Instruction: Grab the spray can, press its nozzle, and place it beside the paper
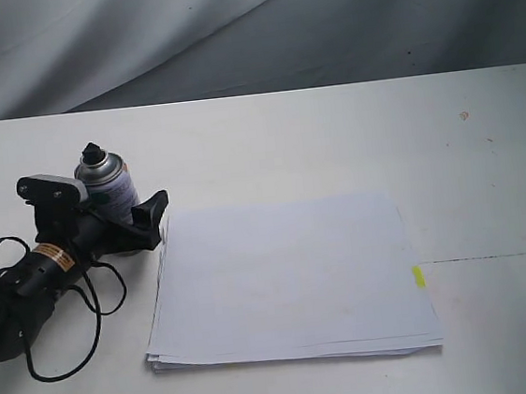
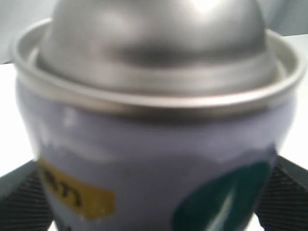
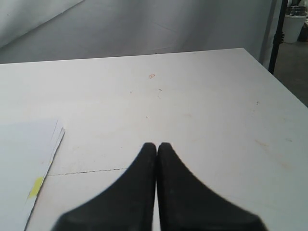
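Observation:
The spray can [image 1: 106,183] stands upright just left of the paper [image 1: 290,279], its black nozzle [image 1: 92,153] on top. My left gripper [image 1: 121,210] is shut on the can's lower body, which hides the can's base. In the left wrist view the can [image 2: 154,144] fills the frame, with black fingers [image 2: 21,199] pressed against both sides of it around my left gripper [image 2: 154,197]; the nozzle is out of view there. My right gripper [image 3: 157,145] is shut on nothing above bare table, right of the paper [image 3: 24,159].
The paper's yellow tab [image 1: 418,276] sticks out at its right edge, and it also shows as the yellow tab [image 3: 34,187] in the right wrist view. A thin dark line [image 1: 481,257] crosses the white table [image 1: 485,164]. The left arm's black cable [image 1: 66,340] loops beside the paper's left edge.

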Available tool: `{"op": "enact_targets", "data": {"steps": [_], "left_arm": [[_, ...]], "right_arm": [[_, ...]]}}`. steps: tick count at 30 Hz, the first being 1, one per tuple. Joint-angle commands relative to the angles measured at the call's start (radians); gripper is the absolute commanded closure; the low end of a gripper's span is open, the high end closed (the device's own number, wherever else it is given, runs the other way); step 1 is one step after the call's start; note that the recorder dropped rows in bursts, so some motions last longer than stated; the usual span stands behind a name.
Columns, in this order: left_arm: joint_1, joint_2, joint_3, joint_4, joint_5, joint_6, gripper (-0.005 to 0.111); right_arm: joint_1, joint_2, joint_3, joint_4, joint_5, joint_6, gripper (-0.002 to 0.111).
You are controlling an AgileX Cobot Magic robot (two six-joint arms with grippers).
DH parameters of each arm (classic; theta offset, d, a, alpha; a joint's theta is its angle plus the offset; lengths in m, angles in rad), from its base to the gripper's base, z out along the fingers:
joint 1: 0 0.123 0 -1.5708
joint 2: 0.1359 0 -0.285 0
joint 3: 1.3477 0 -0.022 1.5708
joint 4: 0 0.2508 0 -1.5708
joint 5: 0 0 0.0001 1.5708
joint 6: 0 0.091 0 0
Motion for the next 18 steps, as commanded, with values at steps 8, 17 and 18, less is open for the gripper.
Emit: {"op": "enact_targets", "data": {"steps": [8, 17, 18], "left_arm": [[0.018, -0.008, -0.002, -0.007, 0.008, -0.007, 0.018], [0.018, -0.008, -0.002, -0.007, 0.003, -0.007, 0.046], [0.018, -0.008, -0.002, -0.007, 0.003, -0.007, 0.052]], "right_arm": [[0.002, -0.006, 0.003, 0.003, 0.001, -0.003, 0.108], [0.002, -0.006, 0.003, 0.003, 0.001, -0.003, 0.108], [0.002, -0.006, 0.003, 0.003, 0.001, -0.003, 0.108]]}}
